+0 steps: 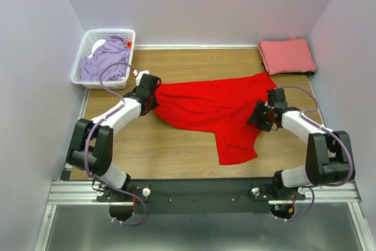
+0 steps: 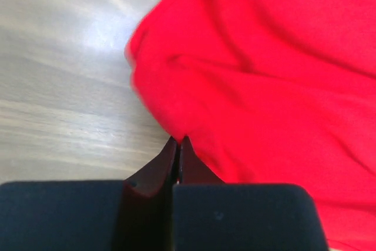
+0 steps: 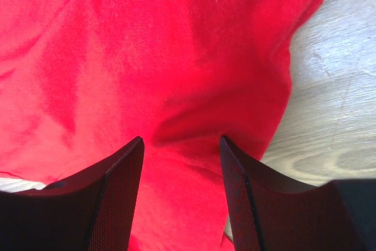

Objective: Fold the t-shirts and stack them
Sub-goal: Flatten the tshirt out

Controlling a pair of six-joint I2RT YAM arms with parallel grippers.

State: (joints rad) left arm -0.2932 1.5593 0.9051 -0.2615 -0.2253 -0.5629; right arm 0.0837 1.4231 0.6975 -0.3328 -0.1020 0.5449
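Observation:
The bright red t-shirt (image 1: pixel 217 110) lies spread and rumpled across the middle of the wooden table (image 1: pixel 176 151). My left gripper (image 1: pixel 154 94) is shut on the shirt's left edge; in the left wrist view the fingers (image 2: pixel 178 145) pinch the red cloth (image 2: pixel 264 74). My right gripper (image 1: pixel 258 117) is open over the shirt's right part, its fingers (image 3: pixel 126 168) straddling a fold of red cloth (image 3: pixel 176 74). A salmon-pink t-shirt (image 1: pixel 286 56) lies folded at the back right corner. A lavender t-shirt (image 1: pixel 106 60) sits crumpled in the basket.
A white lattice basket (image 1: pixel 88 42) stands at the back left corner. Grey walls close in the table on the left, back and right. The metal rail (image 1: pixel 200 192) with both arm bases runs along the near edge.

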